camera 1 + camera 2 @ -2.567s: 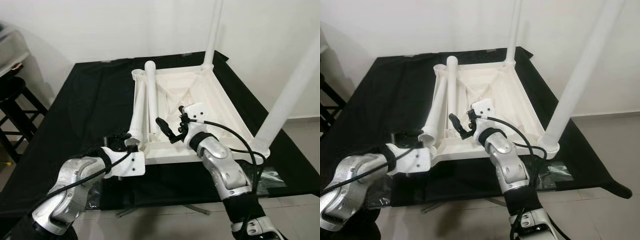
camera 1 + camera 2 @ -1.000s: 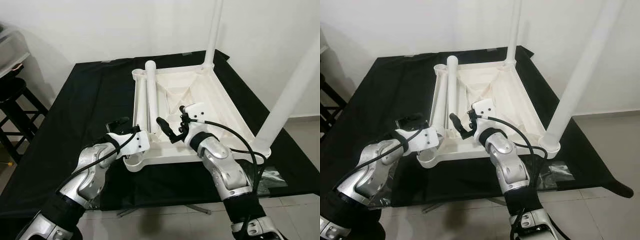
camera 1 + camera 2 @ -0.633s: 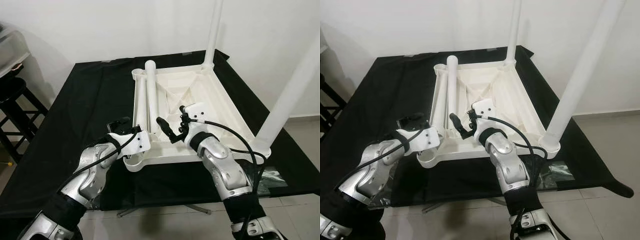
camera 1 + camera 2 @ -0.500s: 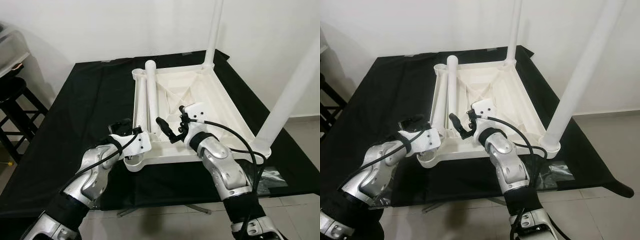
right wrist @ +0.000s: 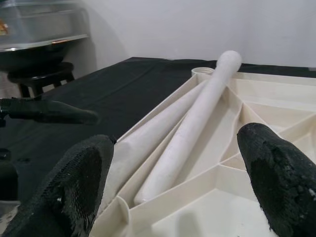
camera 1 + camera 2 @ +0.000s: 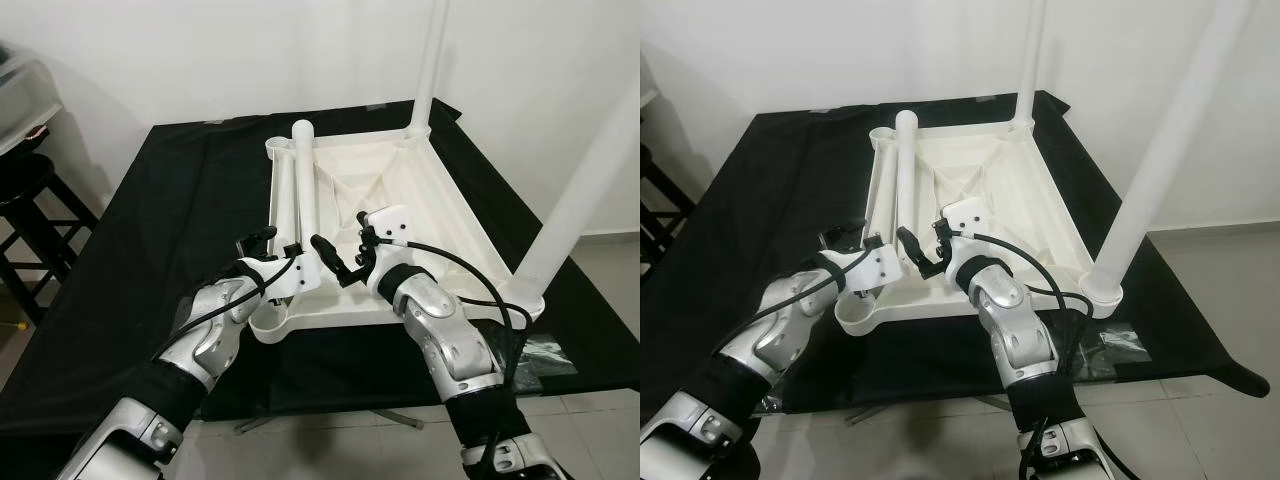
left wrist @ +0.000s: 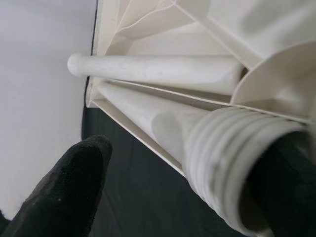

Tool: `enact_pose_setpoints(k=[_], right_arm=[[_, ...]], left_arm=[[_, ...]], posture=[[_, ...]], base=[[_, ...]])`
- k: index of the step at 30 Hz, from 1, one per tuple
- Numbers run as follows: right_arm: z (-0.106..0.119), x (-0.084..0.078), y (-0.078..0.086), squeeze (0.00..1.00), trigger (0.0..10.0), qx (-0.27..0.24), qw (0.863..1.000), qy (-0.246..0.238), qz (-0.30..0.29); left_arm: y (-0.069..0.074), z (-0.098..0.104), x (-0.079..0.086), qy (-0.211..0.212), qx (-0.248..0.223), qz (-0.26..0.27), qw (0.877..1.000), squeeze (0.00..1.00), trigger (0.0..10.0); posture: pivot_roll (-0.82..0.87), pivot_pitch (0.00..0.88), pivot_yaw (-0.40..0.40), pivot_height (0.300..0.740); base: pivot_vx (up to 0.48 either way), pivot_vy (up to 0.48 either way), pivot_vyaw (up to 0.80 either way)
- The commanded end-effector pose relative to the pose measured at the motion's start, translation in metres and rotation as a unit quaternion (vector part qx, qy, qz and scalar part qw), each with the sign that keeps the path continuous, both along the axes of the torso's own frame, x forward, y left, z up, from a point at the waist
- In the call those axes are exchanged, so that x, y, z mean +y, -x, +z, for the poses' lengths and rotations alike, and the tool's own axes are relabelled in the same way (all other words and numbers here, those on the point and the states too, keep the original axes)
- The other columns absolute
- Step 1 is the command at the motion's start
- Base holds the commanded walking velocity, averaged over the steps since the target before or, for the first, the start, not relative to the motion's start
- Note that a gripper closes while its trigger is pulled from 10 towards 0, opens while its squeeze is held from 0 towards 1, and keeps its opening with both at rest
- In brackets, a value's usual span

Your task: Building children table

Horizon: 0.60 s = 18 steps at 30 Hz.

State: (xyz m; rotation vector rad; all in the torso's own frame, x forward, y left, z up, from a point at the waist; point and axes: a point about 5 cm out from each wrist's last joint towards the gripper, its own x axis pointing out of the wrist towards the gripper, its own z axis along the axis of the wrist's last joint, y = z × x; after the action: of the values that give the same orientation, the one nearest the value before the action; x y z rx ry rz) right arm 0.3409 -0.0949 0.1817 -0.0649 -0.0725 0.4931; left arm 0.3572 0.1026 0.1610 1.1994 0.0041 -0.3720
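Two legs [image 6: 430, 60] are already standing up from the upturned top [image 6: 440, 215] lying mid-frame on the black counter [image 6: 170, 230], while the left gripper [image 6: 268, 243], jaws wide, is closing around a loose leg [image 6: 281, 215] and the right gripper [image 6: 335, 262], jaws wide, is hovering beside a second one [image 6: 306, 190].

1. Upright leg [image 6: 428, 70] at the tabletop's 12 o'clock corner: upper end cut off by the top edge.
2. Upright leg [image 6: 585, 180] at 4 o'clock: top cut off likewise.
3. Stool [image 6: 25, 200] at 9 o'clock: cropped by the left edge.
4. Threaded leg end [image 7: 232, 163], left wrist view: blurred, partly cropped.
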Motion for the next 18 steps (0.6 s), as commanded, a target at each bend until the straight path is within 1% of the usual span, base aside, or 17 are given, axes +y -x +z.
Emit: enact_pose_setpoints(k=[1, 3, 4, 5, 6, 12, 17, 18], right_arm=[[-0.002, 0.004, 0.002, 0.0, 10.0, 0.006, 1.0, 0.002, 0.006], [-0.002, 0.004, 0.002, 0.0, 10.0, 0.007, 1.0, 0.002, 0.006], [-0.002, 0.004, 0.002, 0.0, 10.0, 0.007, 1.0, 0.002, 0.006], [-0.002, 0.004, 0.002, 0.0, 10.0, 0.007, 1.0, 0.002, 0.006], [-0.002, 0.004, 0.002, 0.0, 10.0, 0.007, 1.0, 0.002, 0.005], [-0.002, 0.001, 0.001, 0.0, 10.0, 0.008, 1.0, 0.004, 0.002], [-0.001, 0.0, 0.0, 0.0, 10.0, 0.006, 1.0, 0.004, 0.001], [0.0, 0.001, 0.0, 0.0, 10.0, 0.005, 1.0, 0.004, 0.001]], left_arm=[[-0.004, -0.009, 0.001, -0.017, 0.004, 0.01, 1.0, 0.0, 10.0], [-0.007, -0.011, 0.001, -0.019, 0.002, 0.015, 1.0, 0.0, 10.0], [-0.01, -0.012, 0.001, -0.02, -0.001, 0.021, 1.0, 0.0, 7.8], [-0.01, -0.012, 0.001, -0.02, -0.001, 0.021, 1.0, 0.0, 7.8], [-0.012, -0.013, 0.002, -0.021, -0.002, 0.026, 0.999, 0.0, 0.0], [-0.016, -0.011, 0.007, -0.015, -0.022, 0.049, 0.998, 0.0, 0.0], [-0.016, -0.012, 0.011, -0.012, -0.028, 0.055, 0.998, 0.0, 0.0], [-0.015, -0.012, 0.014, -0.01, -0.03, 0.06, 0.998, 0.0, 0.0]], posture=[[-0.03, 0.085, 0.058, 0.74], [-0.03, 0.085, 0.058, 0.74], [-0.04, 0.086, 0.06, 0.74], [-0.04, 0.086, 0.06, 0.74], [-0.04, 0.086, 0.059, 0.74], [-0.05, 0.086, 0.056, 0.74], [-0.04, 0.083, 0.055, 0.74], [-0.04, 0.08, 0.054, 0.74]], base=[[0.0, 0.0, 0.0], [0.0, 0.0, 0.0], [0.0, 0.0, 0.0], [0.0, 0.0, 0.0], [0.0, 0.0, 0.0], [0.0, 0.0, 0.0], [0.0, 0.0, 0.0], [0.0, 0.0, 0.0]])
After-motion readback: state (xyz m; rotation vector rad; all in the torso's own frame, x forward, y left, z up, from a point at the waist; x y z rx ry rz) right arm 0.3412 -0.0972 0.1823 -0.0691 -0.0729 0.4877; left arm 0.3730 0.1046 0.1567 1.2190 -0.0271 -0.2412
